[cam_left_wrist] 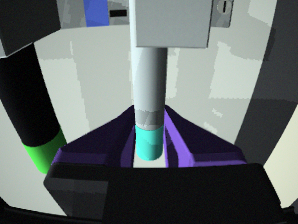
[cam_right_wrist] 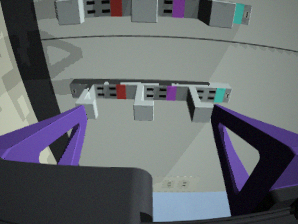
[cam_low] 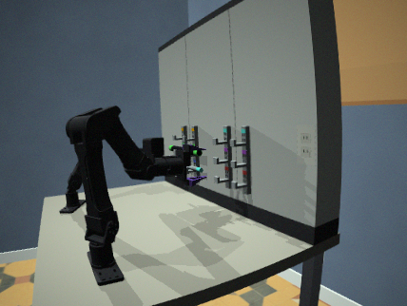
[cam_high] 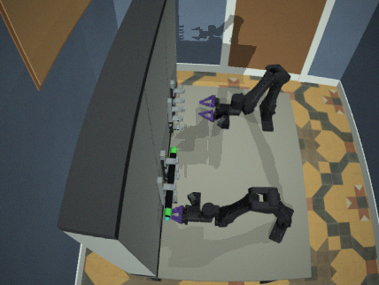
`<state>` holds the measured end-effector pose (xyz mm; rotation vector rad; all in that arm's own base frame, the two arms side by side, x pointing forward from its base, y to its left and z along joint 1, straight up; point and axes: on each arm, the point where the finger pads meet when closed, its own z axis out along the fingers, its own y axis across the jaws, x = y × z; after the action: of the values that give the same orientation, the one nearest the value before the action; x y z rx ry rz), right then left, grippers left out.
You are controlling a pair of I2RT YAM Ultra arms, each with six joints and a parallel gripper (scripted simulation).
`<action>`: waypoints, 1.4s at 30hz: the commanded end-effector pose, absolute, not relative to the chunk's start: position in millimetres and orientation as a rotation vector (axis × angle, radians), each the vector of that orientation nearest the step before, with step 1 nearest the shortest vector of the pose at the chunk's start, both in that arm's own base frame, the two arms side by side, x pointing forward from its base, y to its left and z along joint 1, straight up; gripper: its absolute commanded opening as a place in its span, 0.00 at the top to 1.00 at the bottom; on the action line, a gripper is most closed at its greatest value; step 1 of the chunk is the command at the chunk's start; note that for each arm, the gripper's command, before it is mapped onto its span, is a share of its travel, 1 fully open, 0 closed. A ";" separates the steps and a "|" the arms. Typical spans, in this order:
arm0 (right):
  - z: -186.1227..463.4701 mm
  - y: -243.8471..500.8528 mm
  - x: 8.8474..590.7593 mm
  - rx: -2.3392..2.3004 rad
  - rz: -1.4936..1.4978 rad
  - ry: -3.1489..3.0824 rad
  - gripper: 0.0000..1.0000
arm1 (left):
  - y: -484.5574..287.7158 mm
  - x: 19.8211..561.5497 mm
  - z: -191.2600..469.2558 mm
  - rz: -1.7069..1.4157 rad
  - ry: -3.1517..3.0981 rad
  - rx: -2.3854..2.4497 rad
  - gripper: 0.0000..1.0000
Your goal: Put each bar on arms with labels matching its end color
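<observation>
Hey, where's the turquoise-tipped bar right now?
In the left wrist view, its turquoise end sits between the left claw's fingers, right of the black bar's green end.

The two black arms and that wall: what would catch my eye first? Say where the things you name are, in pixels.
Probably the purple fingers of the left gripper [cam_high: 177,214] [cam_left_wrist: 150,135], closed on the turquoise end of a pale bar [cam_left_wrist: 150,142]. Near it, a black bar [cam_high: 171,177] [cam_left_wrist: 27,100] with bright green ends lies across a wall rack's arms.

A black, green-ended bar [cam_high: 171,173] [cam_low: 197,152] [cam_left_wrist: 22,95] lies level across the left rack [cam_high: 160,191] [cam_low: 184,128] [cam_left_wrist: 172,25]; lower on it, a pale-grey, cyan-ended bar [cam_high: 167,219] [cam_low: 196,168] [cam_left_wrist: 150,90] has one end between the left claw's [cam_high: 178,214] [cam_low: 203,163] [cam_left_wrist: 150,117] fingers. The right rack [cam_high: 169,107] [cam_low: 247,162] [cam_right_wrist: 132,92] bears cyan, purple and red labels
</observation>
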<state>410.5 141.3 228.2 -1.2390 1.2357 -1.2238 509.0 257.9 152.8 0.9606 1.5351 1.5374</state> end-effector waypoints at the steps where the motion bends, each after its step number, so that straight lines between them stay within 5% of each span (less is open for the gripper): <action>1: 237.8 144.4 409.3 -1.203 -1.219 1.219 0.00 | 257.0 515.4 156.5 1.535 1.534 0.959 1.00; 42: 237.8 144.4 409.3 -1.203 -1.219 1.219 0.00 | 254.7 510.7 162.4 1.535 1.535 0.959 1.00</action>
<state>410.5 141.3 228.2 -1.2390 1.2357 -1.2238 509.0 257.9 152.8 0.9606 1.5351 1.5374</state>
